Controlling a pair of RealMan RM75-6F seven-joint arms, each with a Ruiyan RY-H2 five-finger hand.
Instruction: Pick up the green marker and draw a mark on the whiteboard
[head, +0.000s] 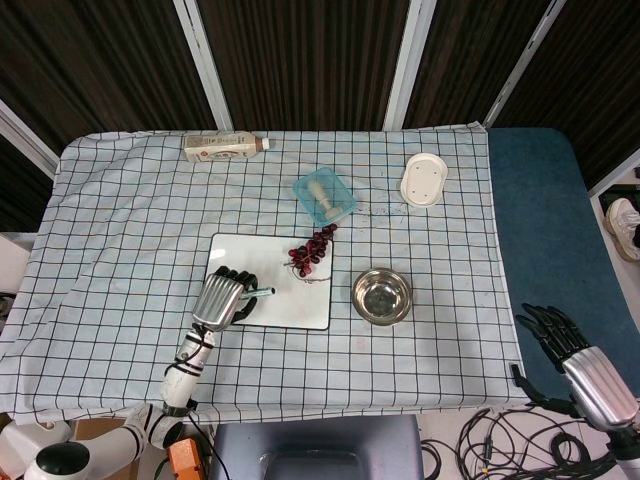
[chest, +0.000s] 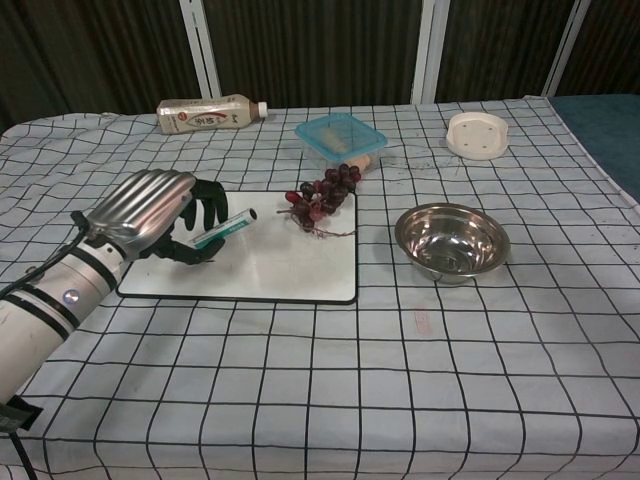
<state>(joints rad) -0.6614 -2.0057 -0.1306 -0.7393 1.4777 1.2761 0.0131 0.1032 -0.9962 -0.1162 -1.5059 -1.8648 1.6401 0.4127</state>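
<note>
A table draped in a black-gridded white cloth (chest: 330, 400) stands before dark curtained panels. Nearest on the robot's own right, the right hand (head: 580, 355) hangs off the table edge over blue flooring, fingers spread, holding nothing. On the other side, the left hand (chest: 150, 212) sits over the left end of the whiteboard (chest: 285, 265), its fingers curled around the green marker (chest: 222, 229) — the marker's capped end juts out toward the board's centre, tilted slightly upward. Whether the tip touches the board cannot be determined. A steel bowl (chest: 452, 241) rests to the right of the board. A bunch of dark grapes (chest: 322, 197) lies across the board's far right corner. Beyond it — a blue lidded container (chest: 340, 137), a white round dish (chest: 477, 134), and a bottle on its side (chest: 205, 114).
</note>
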